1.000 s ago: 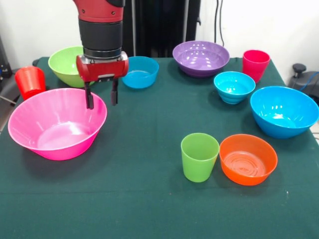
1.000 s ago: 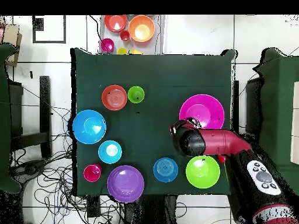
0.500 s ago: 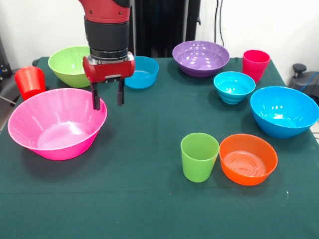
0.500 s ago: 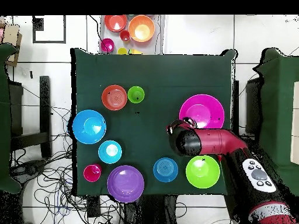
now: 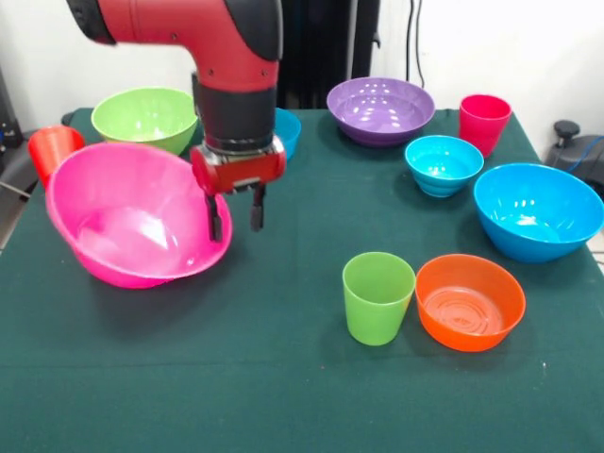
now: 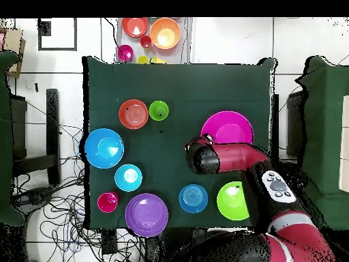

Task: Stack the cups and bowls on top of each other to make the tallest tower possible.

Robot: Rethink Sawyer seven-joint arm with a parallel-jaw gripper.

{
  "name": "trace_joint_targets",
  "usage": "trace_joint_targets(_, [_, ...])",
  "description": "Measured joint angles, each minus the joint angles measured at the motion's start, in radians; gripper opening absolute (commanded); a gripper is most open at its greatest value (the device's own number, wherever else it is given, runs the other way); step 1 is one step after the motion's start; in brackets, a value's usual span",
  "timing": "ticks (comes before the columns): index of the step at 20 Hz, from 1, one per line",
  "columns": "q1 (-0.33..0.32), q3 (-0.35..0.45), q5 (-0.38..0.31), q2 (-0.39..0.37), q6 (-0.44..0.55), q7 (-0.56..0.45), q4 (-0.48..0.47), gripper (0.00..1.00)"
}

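My gripper [image 5: 234, 217] is open and straddles the right rim of the large hot pink bowl [image 5: 132, 231], one finger [image 5: 214, 219] inside it. The bowl is tipped up, its opening still mostly facing up. No tower stands; everything rests apart on the green cloth. The lime green bowl [image 5: 142, 115] and red-orange cup [image 5: 49, 151] are behind the pink bowl. A small cyan bowl [image 5: 288, 127] is partly hidden by my arm. The purple bowl [image 5: 380, 109], crimson cup [image 5: 484, 121], second cyan bowl [image 5: 444, 164] and large blue bowl [image 5: 538, 209] are at the right. The green cup [image 5: 377, 296] and orange bowl [image 5: 469, 301] are in front.
In the overhead view my arm [image 6: 225, 158] covers the gripper beside the pink bowl [image 6: 228, 127]. More bowls [image 6: 165, 33] lie off the table beyond its far edge. Cables [image 6: 61, 205] run on the floor at the left.
My gripper moved right and toward the table's middle, dragging the pink bowl by its rim. The bowl went from sitting flat to tilted partway.
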Motion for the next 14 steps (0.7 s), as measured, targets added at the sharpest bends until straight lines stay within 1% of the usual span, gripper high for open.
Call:
trace_joint_targets(2, [0.016, -0.002, 0.0, 0.032, -0.002, 0.0, -0.028, 1.0])
trace_joint_targets(4, [0.018, -0.002, 0.0, 0.042, -0.002, 0.0, -0.037, 1.0])
trace_joint_targets(14, [0.017, -0.012, 0.0, 0.022, -0.002, 0.0, -0.044, 1.0])
